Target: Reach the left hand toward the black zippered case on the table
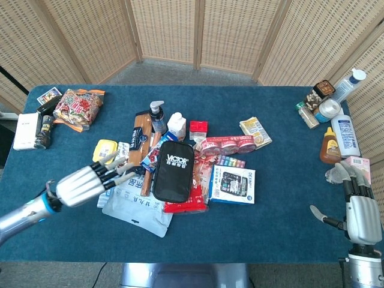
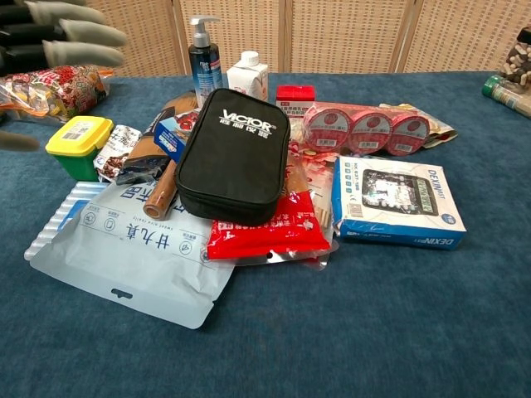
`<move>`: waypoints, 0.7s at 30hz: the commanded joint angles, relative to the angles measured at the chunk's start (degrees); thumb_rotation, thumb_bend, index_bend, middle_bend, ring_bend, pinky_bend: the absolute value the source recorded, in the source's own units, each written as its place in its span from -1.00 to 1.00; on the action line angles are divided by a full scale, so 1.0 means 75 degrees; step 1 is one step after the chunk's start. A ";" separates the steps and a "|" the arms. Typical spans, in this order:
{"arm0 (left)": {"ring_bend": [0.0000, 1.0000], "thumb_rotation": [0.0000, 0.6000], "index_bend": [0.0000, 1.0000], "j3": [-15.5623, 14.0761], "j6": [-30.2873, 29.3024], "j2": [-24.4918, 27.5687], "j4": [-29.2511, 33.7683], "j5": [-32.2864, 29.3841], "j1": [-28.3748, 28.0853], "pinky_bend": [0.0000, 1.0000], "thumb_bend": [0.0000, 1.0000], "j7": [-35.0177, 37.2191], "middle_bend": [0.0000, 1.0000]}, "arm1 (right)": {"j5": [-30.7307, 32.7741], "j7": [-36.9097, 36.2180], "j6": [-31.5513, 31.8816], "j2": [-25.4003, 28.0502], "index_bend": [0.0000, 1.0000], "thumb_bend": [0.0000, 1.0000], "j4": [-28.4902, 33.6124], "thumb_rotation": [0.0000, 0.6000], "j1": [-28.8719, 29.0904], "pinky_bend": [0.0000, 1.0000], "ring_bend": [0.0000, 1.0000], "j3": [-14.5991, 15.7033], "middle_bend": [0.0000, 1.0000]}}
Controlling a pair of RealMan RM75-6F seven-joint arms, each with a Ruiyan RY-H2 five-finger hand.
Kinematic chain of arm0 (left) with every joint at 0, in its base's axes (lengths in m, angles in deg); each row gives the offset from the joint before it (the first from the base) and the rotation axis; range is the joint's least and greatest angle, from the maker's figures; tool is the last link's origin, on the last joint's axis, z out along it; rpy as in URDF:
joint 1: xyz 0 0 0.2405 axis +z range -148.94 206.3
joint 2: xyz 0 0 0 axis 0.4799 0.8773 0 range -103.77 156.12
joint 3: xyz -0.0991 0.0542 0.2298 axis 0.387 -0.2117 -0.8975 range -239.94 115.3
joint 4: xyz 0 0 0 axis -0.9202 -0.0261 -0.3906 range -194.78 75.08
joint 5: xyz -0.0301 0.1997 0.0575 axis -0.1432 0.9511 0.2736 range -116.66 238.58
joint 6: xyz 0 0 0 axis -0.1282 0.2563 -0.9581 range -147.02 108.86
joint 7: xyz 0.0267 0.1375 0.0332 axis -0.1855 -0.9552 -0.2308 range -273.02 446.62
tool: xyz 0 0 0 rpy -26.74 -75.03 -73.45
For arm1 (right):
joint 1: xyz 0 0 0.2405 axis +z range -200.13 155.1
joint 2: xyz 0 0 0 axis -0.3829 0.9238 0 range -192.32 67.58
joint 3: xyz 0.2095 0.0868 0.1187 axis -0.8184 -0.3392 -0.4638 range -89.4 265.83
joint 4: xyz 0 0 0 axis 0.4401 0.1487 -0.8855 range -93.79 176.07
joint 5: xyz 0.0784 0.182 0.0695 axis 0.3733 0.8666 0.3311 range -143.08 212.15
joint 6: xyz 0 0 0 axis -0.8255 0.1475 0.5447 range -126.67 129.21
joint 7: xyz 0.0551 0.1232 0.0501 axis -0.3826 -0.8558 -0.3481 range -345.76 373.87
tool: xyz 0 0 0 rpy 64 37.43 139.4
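Note:
The black zippered case (image 1: 174, 171) marked VICTOR lies on top of the pile in the middle of the blue table; in the chest view the case (image 2: 233, 153) rests on a red pouch and a white bag. My left hand (image 1: 90, 181) hovers left of the case with its fingers spread and pointing at it, holding nothing, still apart from it. At the top left of the chest view the left hand (image 2: 58, 41) shows blurred. My right hand (image 1: 359, 207) stands open near the table's right front edge, far from the case.
Around the case lie a yellow tub (image 1: 104, 150), a pump bottle (image 1: 158, 116), a milk carton (image 1: 177, 126), pink cups (image 1: 227, 145), a calculator box (image 1: 232, 183) and a white bag (image 1: 137, 207). Bottles and jars (image 1: 333, 120) crowd the right edge; snacks (image 1: 77, 108) lie far left.

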 commanded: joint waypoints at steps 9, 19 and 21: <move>-1.00 1.00 -1.00 -0.0029 0.0937 -0.1157 -0.0282 -0.0361 -0.0957 -1.00 -1.00 -0.0685 -1.00 | 0.0103 -0.0572 0.0036 0.0223 -1.00 -1.00 0.0036 1.00 -0.0053 -1.00 -1.00 -0.0079 -1.00; -1.00 1.00 -1.00 -0.0165 0.1419 -0.2110 -0.0867 -0.0756 -0.1499 -1.00 -1.00 -0.0985 -1.00 | 0.0189 -0.0955 0.0081 0.0385 -1.00 -1.00 0.0059 1.00 -0.0113 -1.00 -1.00 -0.0129 -1.00; -1.00 1.00 -1.00 -0.0181 0.1438 -0.2259 -0.0963 -0.0828 -0.1578 -1.00 -1.00 -0.0979 -1.00 | 0.0181 -0.1034 0.0107 0.0421 -1.00 -1.00 0.0081 1.00 -0.0134 -1.00 -1.00 -0.0132 -1.00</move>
